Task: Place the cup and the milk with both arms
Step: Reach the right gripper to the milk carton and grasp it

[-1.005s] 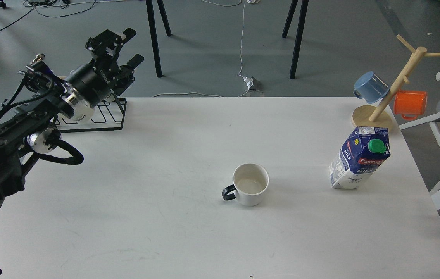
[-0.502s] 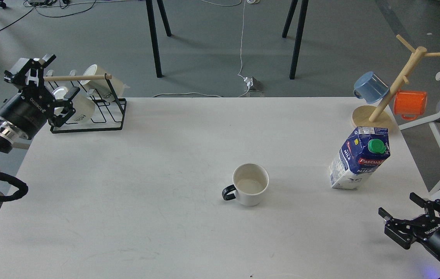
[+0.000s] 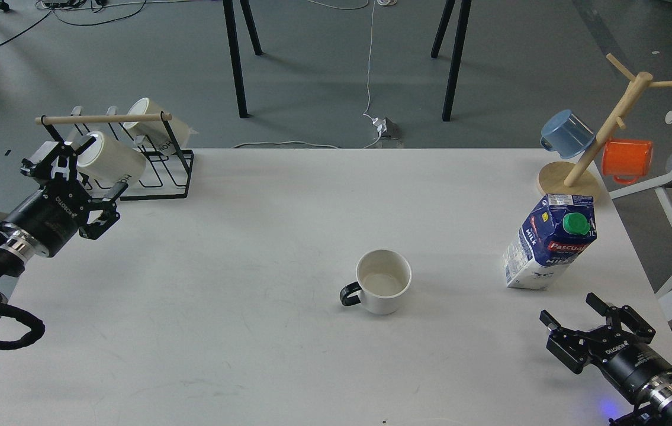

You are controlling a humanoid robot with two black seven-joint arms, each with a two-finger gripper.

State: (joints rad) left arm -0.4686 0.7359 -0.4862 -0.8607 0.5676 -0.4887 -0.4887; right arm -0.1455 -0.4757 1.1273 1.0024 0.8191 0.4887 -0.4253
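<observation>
**Head view: both grippers empty, cup and milk standing free**

Cup (image 3: 383, 289) stands upright near the centre of the white counter (image 3: 253, 266), handle to the left. Milk (image 3: 550, 242) stands upright to its right, well apart. Left gripper (image 3: 72, 177), jaws spread, hovers by the mug rack (image 3: 152, 171). Right gripper (image 3: 593, 325), jaws spread, sits near the milk, touching nothing.

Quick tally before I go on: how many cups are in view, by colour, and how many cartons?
White cup with black handle: 1
Cream lettered mugs on the black rack: 2
Blue cup on the wooden tree: 1
Orange cup on the wooden tree: 1
Milk carton: 1
Total: 5 cups and 1 carton, 6 things.
</observation>
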